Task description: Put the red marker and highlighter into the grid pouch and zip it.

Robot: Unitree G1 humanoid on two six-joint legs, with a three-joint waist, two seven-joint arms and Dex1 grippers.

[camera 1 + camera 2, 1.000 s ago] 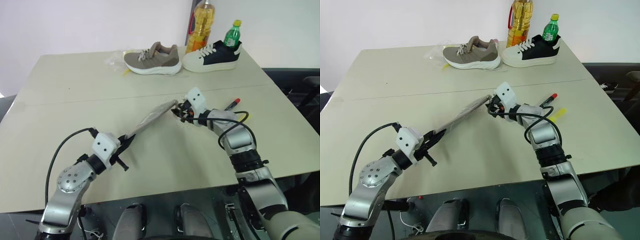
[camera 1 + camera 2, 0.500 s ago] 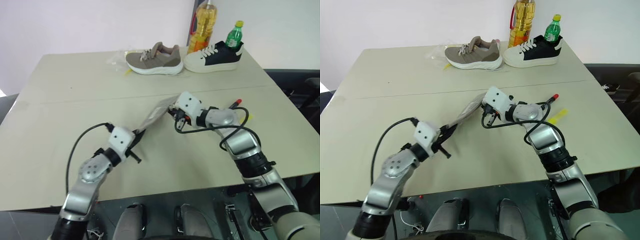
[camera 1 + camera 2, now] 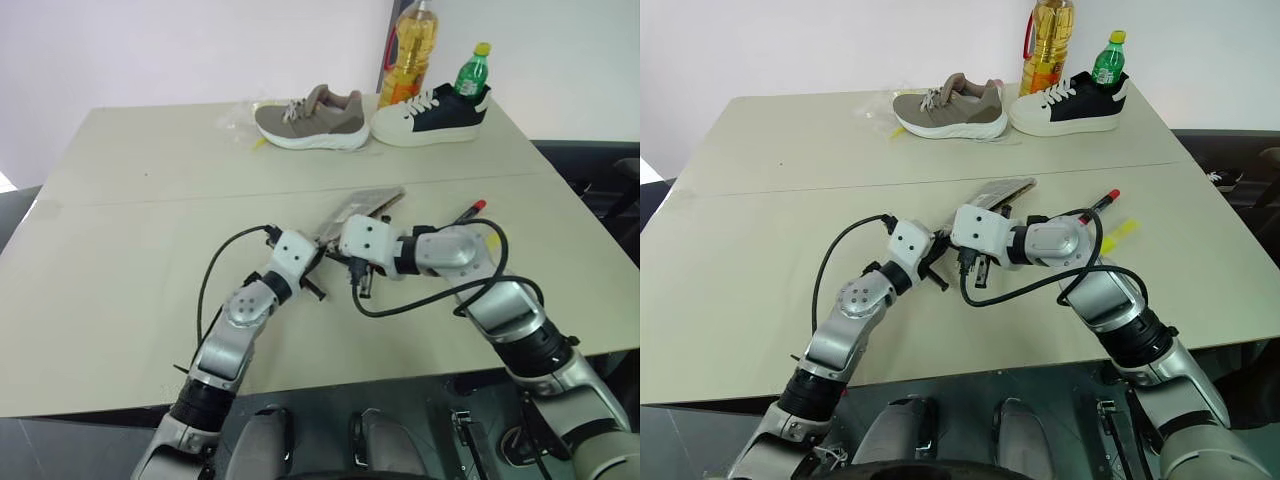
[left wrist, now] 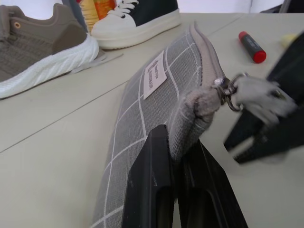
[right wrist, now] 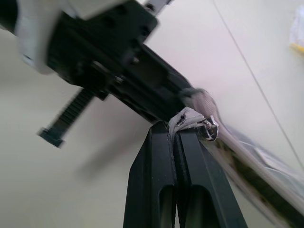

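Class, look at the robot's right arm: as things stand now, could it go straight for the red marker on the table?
Probably not yet. The right gripper is shut on the pull tab of the grid pouch; it must let go first. Otherwise the red marker lies unobstructed on the table, beside that arm.

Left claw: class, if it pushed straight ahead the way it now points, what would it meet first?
Probably the right claw, just beyond the grid pouch corner that the left claw already pinches; depth between them is uncertain.

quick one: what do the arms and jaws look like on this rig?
Both arms are silver-grey metal with rounded joint housings and dark bands near the forearms. Each wrist carries a white boxy block, ending in a left gripper and right gripper with two flat black fingers. A loose black cable loops along each arm.
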